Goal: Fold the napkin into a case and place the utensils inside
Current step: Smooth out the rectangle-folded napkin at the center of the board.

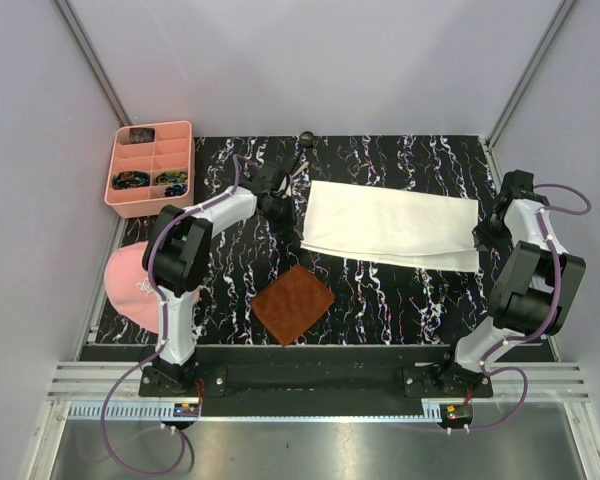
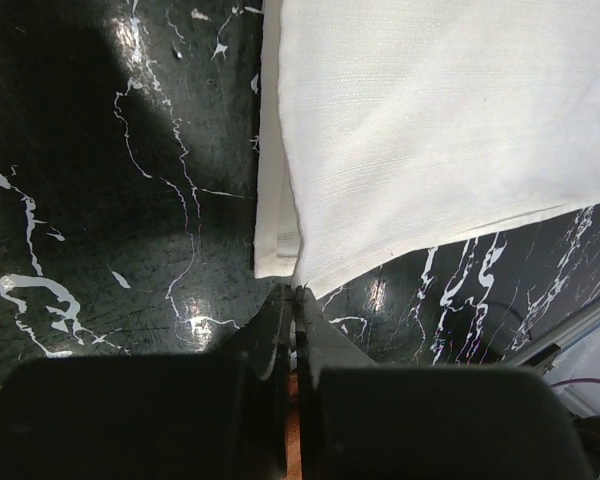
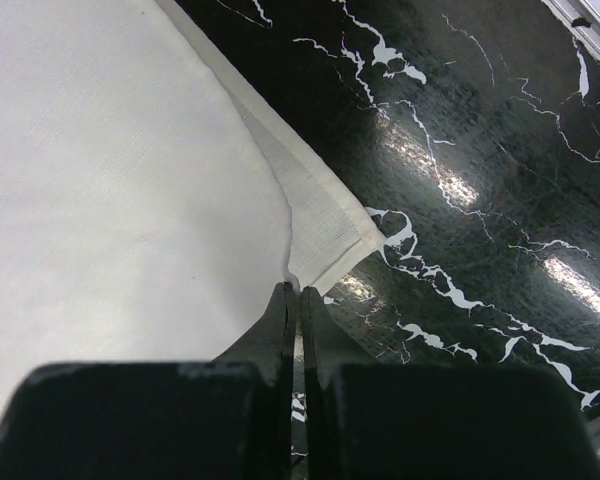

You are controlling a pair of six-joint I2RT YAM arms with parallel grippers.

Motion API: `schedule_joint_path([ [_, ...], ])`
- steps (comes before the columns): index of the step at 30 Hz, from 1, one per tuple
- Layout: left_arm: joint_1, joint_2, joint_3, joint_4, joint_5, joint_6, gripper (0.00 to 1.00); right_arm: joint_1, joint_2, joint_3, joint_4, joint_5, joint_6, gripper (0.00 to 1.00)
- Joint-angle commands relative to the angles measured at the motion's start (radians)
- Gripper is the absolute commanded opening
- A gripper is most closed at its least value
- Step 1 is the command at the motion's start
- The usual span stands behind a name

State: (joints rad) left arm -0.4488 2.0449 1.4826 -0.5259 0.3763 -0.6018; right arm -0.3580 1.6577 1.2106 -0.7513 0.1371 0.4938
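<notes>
While the cream-white napkin (image 1: 390, 225) lies folded into a long rectangle across the middle of the black marbled worktop (image 1: 400, 300), the left tool (image 2: 296, 292) is pinched together on the near left corner of its top layer. The right tool (image 3: 294, 288) is pinched together on the near right corner. A brown square mat (image 1: 293, 303) sits near the napkin's left end, apart from it, and a pink compartment tray (image 1: 120, 200) stands at the far left.
</notes>
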Motion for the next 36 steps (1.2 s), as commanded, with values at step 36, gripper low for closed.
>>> schedule_joint_path([
  [36, 0.021, -0.132, 0.291, -0.069, 0.010, 0.005, 0.00, -0.002, -0.093, 0.297, -0.066, -0.079, 0.002, 0.00],
])
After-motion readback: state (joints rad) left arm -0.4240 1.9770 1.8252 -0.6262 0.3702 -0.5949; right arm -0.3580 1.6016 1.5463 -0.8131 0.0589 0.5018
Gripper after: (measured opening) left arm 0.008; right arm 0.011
